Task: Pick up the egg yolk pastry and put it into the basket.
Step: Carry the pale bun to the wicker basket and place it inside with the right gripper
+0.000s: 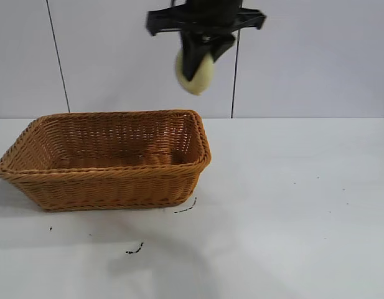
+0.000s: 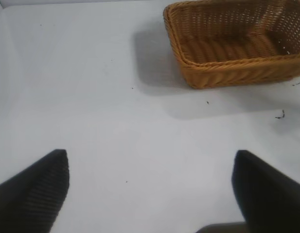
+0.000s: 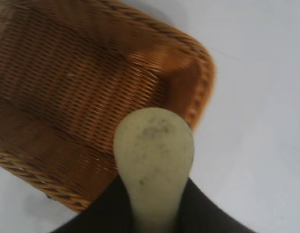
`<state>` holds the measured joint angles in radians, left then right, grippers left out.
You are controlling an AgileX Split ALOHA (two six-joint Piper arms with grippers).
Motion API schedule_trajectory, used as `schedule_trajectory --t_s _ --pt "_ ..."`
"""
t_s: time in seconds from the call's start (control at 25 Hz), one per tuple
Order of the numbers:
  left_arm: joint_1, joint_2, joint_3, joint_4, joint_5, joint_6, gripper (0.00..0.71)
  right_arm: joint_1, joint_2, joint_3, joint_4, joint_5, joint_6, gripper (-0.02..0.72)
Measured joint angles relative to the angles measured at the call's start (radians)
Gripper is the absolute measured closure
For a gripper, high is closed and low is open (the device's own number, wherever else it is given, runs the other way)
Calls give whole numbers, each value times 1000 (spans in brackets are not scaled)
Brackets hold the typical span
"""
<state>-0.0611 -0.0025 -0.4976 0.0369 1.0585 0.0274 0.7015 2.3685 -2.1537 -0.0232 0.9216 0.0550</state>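
The egg yolk pastry is a pale yellow-cream pear shape held with its wide end out in my right gripper, high above the right end of the basket. In the right wrist view the pastry sits squeezed between the dark fingers, over the basket's corner. The orange-brown wicker basket holds nothing that I can see. My left gripper is open and empty over bare table, well away from the basket.
The white table carries a few small dark specks and crumbs in front of the basket. A grey wall stands behind.
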Motion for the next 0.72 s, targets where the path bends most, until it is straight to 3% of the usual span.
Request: schedule_trajectory --t_s 0.2,0.28,0.32,0.48,0.52,0.6,0.72 --pt "0 0 0 0 0 0 17 0 111 0 -23 -54 27 578" --pt "0 0 0 0 0 0 17 0 125 0 -24 -53 38 542" --pt "0 0 0 0 0 0 17 0 124 0 -24 -56 43 495" --pt "0 0 0 0 0 0 17 0 99 0 -30 -65 45 150" --pt "0 0 0 0 0 0 17 0 89 0 -35 -65 47 101" --pt "0 0 0 0 0 0 17 0 55 0 -49 -53 53 42" --pt "0 0 0 0 0 0 17 -7 -13 0 -54 -13 56 17"
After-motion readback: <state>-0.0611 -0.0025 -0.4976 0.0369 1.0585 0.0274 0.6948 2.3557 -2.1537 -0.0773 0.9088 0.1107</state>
